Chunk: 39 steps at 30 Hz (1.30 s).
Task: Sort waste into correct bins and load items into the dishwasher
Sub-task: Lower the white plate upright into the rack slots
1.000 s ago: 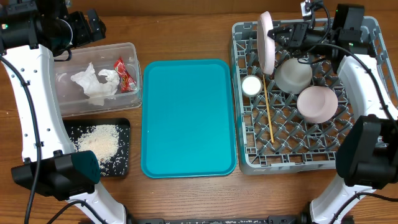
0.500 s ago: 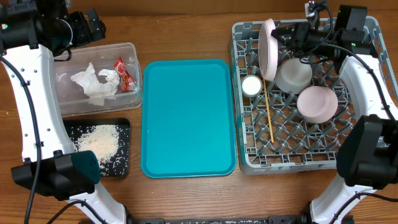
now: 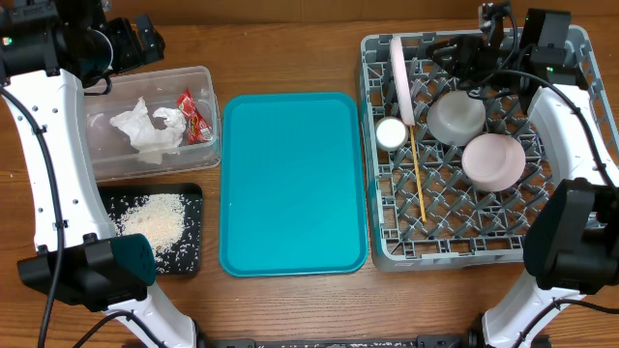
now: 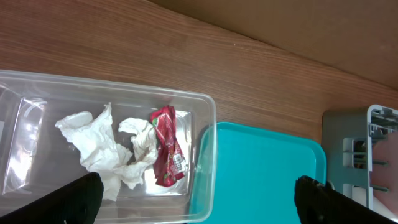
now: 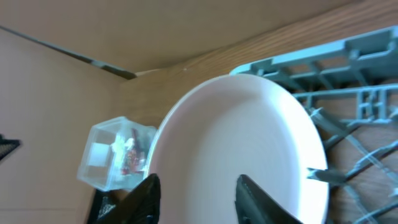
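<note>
The pink plate (image 3: 397, 82) has tipped upright in the dish rack (image 3: 484, 242); the right gripper (image 5: 198, 190) has spread clear of it. You may treat it as loaded.

Upright pink plate (image 3: 397, 82) before right gripper (image 3: 442, 56)

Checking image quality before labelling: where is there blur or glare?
Overhead: sharp, evenly lit, soft shadows only. Left wrist: sharp, with bright glints on the clear tub. Right wrist: the pink plate fills much of the frame, close and soft-edged.
</note>
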### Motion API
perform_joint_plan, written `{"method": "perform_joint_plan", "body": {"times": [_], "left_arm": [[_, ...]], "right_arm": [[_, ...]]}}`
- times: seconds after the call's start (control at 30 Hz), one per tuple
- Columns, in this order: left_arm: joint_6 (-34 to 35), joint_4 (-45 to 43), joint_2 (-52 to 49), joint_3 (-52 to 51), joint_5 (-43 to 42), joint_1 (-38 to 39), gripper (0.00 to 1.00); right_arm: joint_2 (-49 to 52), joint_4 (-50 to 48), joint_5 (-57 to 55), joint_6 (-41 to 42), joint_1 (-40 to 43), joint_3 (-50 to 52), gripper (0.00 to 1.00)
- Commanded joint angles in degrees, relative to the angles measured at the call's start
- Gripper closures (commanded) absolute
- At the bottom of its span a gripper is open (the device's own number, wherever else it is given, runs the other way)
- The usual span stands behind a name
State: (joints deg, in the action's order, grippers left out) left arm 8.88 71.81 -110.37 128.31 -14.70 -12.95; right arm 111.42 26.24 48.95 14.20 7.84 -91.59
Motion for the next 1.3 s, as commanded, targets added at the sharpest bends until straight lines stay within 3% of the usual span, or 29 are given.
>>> {"method": "perform_joint_plan", "body": {"times": [0.0, 0.37, 0.77, 0.8, 0.97, 1.27], "left_arm": [[0.3, 0.0, 0.3, 0.5, 0.3, 0.2, 0.0], [0.3, 0.0, 0.3, 0.5, 0.3, 0.2, 0.0], [0.3, 0.0, 0.3, 0.5, 0.3, 0.2, 0.0], [0.3, 0.0, 0.3, 0.5, 0.3, 0.2, 0.0], [0.3, 0.0, 0.3, 0.5, 0.3, 0.2, 0.0], [0.3, 0.0, 0.3, 0.5, 0.3, 0.2, 0.0]], "right_arm": [[-0.1, -0.2, -2.4, -0.7, 0.3, -0.2, 0.53], [-1.6, -0.4, 1.9, -1.0, -1.5, -1.1, 0.5], [-2.3, 5.0, -22.9, -10.2, -12.3, -1.0, 0.55], [-2.3, 5.0, -24.3, -10.2, -12.9, -1.0, 0.57], [-2.3, 5.2, -29.1, -10.2, -14.6, -1.0, 0.9], [-2.3, 6.8, -30.1, -10.2, -12.5, -1.0, 0.91]]}}
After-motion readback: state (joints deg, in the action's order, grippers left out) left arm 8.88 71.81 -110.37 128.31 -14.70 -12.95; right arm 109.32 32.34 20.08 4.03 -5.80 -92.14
